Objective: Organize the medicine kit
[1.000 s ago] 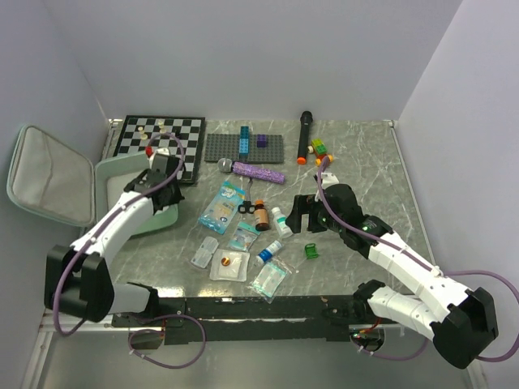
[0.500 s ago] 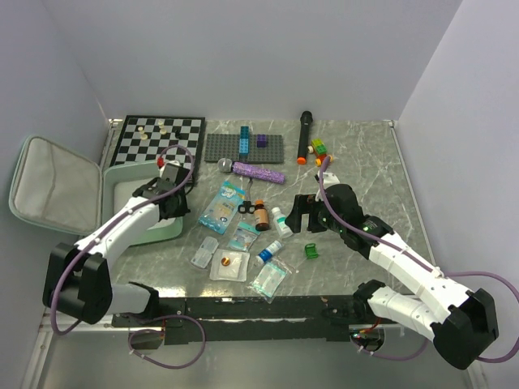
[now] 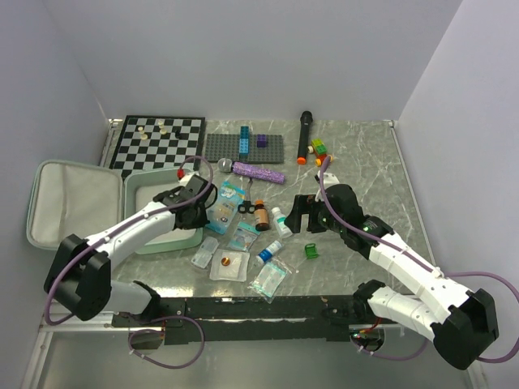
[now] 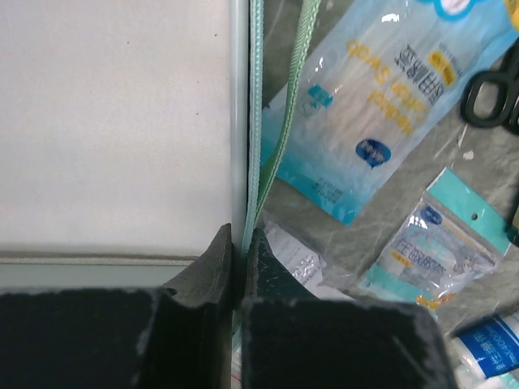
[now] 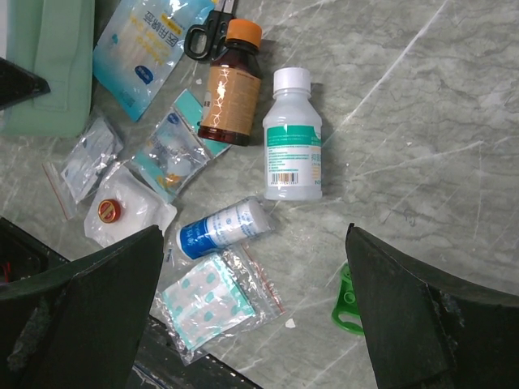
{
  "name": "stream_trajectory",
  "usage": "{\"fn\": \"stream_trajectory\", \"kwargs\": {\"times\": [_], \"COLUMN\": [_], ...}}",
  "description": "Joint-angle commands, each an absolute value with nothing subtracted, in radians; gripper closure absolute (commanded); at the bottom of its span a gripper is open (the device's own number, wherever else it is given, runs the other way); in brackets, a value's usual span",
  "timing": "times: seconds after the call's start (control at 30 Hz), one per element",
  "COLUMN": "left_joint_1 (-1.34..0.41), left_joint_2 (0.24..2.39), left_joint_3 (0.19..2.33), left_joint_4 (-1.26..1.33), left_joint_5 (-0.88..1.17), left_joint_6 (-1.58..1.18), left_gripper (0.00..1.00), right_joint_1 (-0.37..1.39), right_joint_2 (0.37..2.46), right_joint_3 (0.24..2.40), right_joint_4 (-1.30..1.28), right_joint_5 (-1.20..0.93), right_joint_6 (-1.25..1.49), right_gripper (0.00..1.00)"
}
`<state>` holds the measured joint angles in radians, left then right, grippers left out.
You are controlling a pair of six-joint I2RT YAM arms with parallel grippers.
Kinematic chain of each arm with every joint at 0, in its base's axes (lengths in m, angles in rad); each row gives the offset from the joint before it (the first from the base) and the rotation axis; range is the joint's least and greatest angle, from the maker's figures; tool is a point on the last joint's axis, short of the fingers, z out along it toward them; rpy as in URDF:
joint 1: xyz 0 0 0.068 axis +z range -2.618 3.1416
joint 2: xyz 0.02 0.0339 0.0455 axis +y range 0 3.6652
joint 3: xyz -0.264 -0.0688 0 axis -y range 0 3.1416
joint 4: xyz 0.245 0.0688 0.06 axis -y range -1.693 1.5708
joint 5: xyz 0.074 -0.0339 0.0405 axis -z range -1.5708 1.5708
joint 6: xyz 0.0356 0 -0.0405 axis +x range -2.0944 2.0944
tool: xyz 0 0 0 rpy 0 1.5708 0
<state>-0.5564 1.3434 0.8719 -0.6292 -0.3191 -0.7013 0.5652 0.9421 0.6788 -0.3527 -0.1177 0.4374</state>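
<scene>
The mint-green medicine kit (image 3: 77, 203) lies open at the left, its grey-lined lid flat and its base (image 3: 154, 241) beside it. My left gripper (image 3: 199, 212) is shut on the base's right rim, which shows as a green edge (image 4: 253, 121) running between the jaws in the left wrist view (image 4: 242, 243). My right gripper (image 3: 306, 212) is open and empty, hovering over the supplies (image 5: 255, 300). Below it lie a white bottle (image 5: 292, 138), a brown bottle (image 5: 229, 89), a blue-and-white bandage roll (image 5: 223, 228) and a bag of plasters (image 5: 215, 306).
A swab pack (image 3: 225, 203), scissors (image 3: 246, 207), several small bags (image 3: 229, 264) and a green clip (image 3: 311, 250) lie mid-table. A chessboard (image 3: 158, 142), a grey studded plate (image 3: 245, 147), a purple microphone (image 3: 253, 171), a black microphone (image 3: 304, 136) and bricks (image 3: 320, 149) stand behind.
My left gripper has moved right and nearer, dragging the kit with it. The lid has come off the left wall and dropped flat. The right arm has not moved.
</scene>
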Motion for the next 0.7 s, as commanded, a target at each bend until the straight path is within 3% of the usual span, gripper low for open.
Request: {"fn": "stream_trajectory", "kwargs": {"times": [0.0, 0.33, 0.67], "left_joint_1": [-0.598, -0.63, -0.652], "left_joint_2": [1.325, 1.394, 1.477], "left_joint_3": [0.877, 1.046, 0.976], "left_joint_4": [-0.804, -1.041, -0.928], "left_joint_5": [-0.36, -0.4, -0.239], "left_joint_6": [-0.79, -0.73, -0.699], "left_gripper": [0.99, 0.99, 0.99], "right_joint_1": [0.571, 0.571, 0.571], "right_joint_2": [0.923, 0.91, 0.923], "right_joint_3": [0.664, 0.631, 0.624], "right_joint_4": [-0.336, -0.321, -0.304], "right_joint_5": [-0.121, -0.126, -0.15], "right_joint_6": [0.451, 0.454, 0.46], "right_gripper": [0.0, 0.0, 0.0]}}
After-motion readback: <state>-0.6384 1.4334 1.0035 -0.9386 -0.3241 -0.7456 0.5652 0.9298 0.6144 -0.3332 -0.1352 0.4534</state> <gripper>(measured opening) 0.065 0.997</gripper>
